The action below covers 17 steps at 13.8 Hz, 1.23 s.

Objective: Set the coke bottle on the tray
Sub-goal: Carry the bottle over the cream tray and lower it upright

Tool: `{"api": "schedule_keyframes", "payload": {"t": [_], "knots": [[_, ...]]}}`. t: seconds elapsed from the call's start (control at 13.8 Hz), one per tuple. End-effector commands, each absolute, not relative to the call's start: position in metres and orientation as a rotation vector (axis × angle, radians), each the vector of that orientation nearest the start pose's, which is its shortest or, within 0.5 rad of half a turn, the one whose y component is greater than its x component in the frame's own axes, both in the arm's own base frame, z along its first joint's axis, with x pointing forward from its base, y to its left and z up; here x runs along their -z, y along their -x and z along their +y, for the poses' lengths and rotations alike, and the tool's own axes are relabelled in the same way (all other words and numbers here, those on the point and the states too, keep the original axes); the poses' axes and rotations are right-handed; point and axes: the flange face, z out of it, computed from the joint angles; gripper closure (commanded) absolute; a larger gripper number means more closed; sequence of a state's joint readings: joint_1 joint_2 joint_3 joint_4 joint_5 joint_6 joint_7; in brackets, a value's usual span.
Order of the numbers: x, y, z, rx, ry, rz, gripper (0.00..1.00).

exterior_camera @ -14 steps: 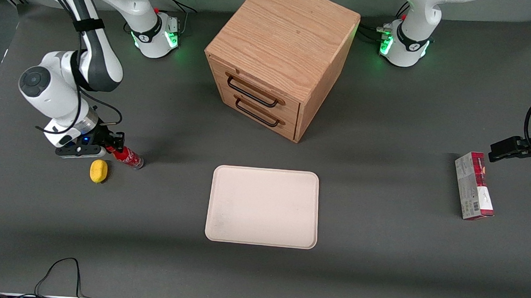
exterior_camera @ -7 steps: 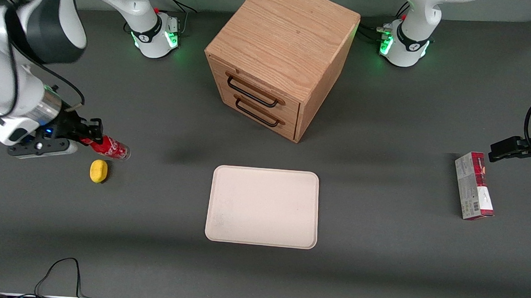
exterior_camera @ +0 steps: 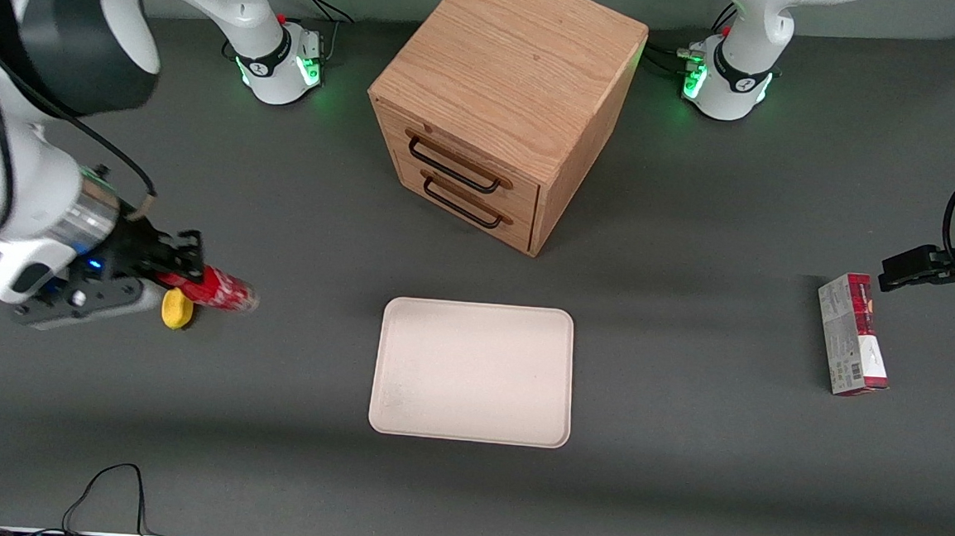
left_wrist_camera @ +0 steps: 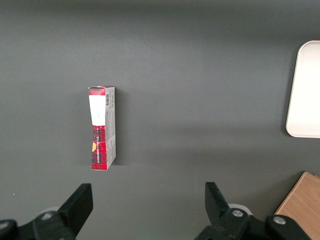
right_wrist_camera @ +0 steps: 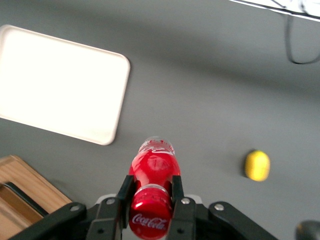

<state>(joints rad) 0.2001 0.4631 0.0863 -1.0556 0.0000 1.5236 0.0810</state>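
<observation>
Here, line by line, is how things stand

Pincer: the pincer [exterior_camera: 181, 271] hangs above the desk [exterior_camera: 283, 471] toward the working arm's end; its two fingers [right_wrist_camera: 123, 192] are clamped on the neck of the coke bottle [exterior_camera: 212, 289], one on each side just below the red cap; in the right wrist view the pincer [right_wrist_camera: 150, 196] shows the cap seated between the pads

Coke bottle: held clear of the desk, hanging nearly upright; the cap end sits in the pincer and the clear base juts out past the fingertips, pointing toward the desk; white script shows on the cap in the right wrist view, where the coke bottle [right_wrist_camera: 154, 170] fills the space ahead of the fingers

Tray: cream-white, flat on the desk in front of the cabinet [exterior_camera: 504, 104] and nearer the front camera than it; well apart from the bottle; nothing lies on it

Lemon: a small yellow lemon [exterior_camera: 176, 308] rests on the desk just under the pincer, partly hidden by it in the front view

Cabinet: wooden, two drawers, both shut, black handles facing the tray

Carton: a red-and-grey carton [exterior_camera: 851, 334] lies toward the parked arm's end of the desk
</observation>
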Motion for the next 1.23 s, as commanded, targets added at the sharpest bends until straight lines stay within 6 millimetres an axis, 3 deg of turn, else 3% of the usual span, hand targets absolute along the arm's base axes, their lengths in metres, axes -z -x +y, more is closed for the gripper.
{"api": "schedule_keyframes", "payload": {"t": [0.0,0.22,0.43,0.65,0.8,1.16], "knots": [[-0.550,-0.684,0.229,0.068,3.074,-0.208,0.87],[-0.491,-0.702,0.281,0.153,3.059,-0.243,0.86],[-0.435,-0.713,0.318,0.244,3.077,-0.328,0.85],[-0.394,-0.723,0.328,0.281,3.063,-0.358,0.84],[-0.372,-0.727,0.331,0.317,3.076,-0.387,0.77],[-0.344,-0.721,0.343,0.310,3.064,-0.424,0.70]]}}
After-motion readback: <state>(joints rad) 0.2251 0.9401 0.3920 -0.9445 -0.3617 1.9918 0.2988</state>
